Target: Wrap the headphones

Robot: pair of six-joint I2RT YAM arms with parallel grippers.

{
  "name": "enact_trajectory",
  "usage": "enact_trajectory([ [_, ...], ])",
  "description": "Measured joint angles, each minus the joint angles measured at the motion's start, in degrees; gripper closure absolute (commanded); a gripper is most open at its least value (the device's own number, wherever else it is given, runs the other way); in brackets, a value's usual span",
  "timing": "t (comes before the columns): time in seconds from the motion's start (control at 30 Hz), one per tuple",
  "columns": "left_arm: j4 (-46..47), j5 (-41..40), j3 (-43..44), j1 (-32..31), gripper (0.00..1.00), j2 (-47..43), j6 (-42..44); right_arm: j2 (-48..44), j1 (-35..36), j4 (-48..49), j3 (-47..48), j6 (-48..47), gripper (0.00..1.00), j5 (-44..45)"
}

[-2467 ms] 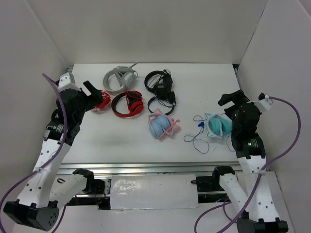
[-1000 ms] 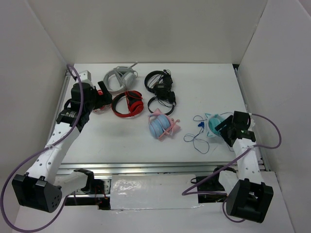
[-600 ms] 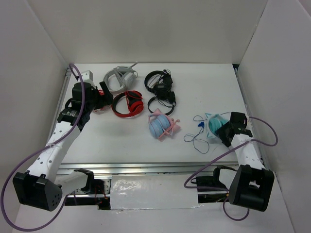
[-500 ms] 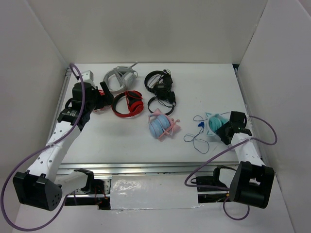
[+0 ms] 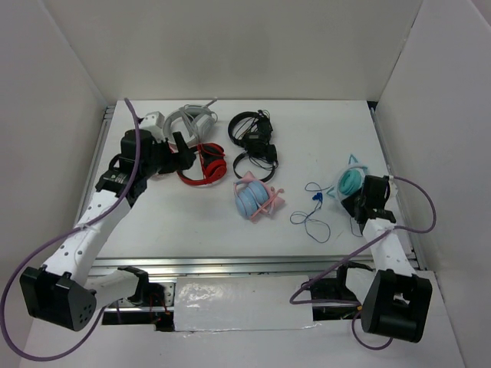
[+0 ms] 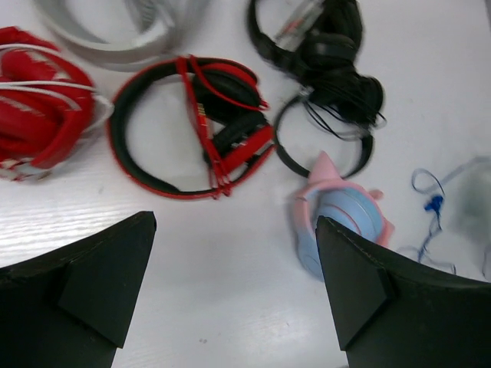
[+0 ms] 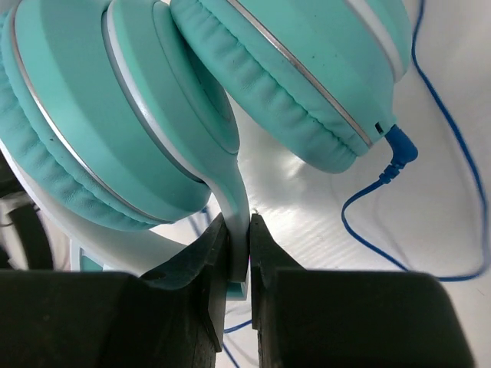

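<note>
The teal headphones (image 5: 351, 182) stand tilted up at the right of the table, with cat ears pointing away from me. In the right wrist view their two ear cups (image 7: 153, 115) fill the top, and my right gripper (image 7: 239, 230) is shut on the pale headband just below them. From above, that gripper (image 5: 357, 199) sits at the headphones' near side. Their thin blue cable (image 5: 314, 218) lies looped on the table to the left, and its blue plug (image 7: 399, 149) is in the right cup. My left gripper (image 5: 184, 153) hovers open over the red-and-black headphones, holding nothing.
Light-blue headphones with a pink band (image 5: 255, 198) lie mid-table. Red-and-black headphones (image 6: 192, 126), a red-and-white pair (image 6: 38, 115), grey headphones (image 5: 186, 123) and black headphones (image 5: 255, 138) sit along the back left. White walls close in on three sides.
My right gripper has closed on the headband, and the teal headphones have tipped up and shifted toward the back right. The left arm has swung right, over the red-and-black headphones.
</note>
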Motion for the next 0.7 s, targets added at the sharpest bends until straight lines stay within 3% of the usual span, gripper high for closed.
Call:
enact_trajectory([
  [0.17, 2.38, 6.84, 2.86, -5.92, 0.01, 4.48, 1.31, -2.84, 4.37, -0.17, 2.82, -2.29, 0.99, -0.04],
  [0.3, 3.48, 9.33, 6.58, -12.7, 0.02, 9.88, 2.6, -2.78, 12.35, -1.62, 8.13, -5.44, 0.99, 0.61],
  [0.33, 3.78, 10.03, 7.56, -14.38, 0.03, 11.02, 2.71, -2.71, 14.56, -1.95, 9.35, -5.9, 0.99, 1.01],
  [0.4, 5.29, 11.34, 9.14, -17.38, 0.16, 13.16, 2.69, -2.47, 18.97, -2.45, 11.72, -6.19, 0.99, 1.57],
  [0.47, 6.45, 12.28, 10.34, -20.26, 0.2, 14.62, 2.93, -1.73, 23.08, -2.8, 13.88, -5.68, 0.99, 1.92],
  [0.7, 12.15, 13.99, 11.39, -24.57, 0.2, 16.55, 2.01, 4.04, 35.06, -3.28, 20.33, 2.4, 1.0, 4.74],
])
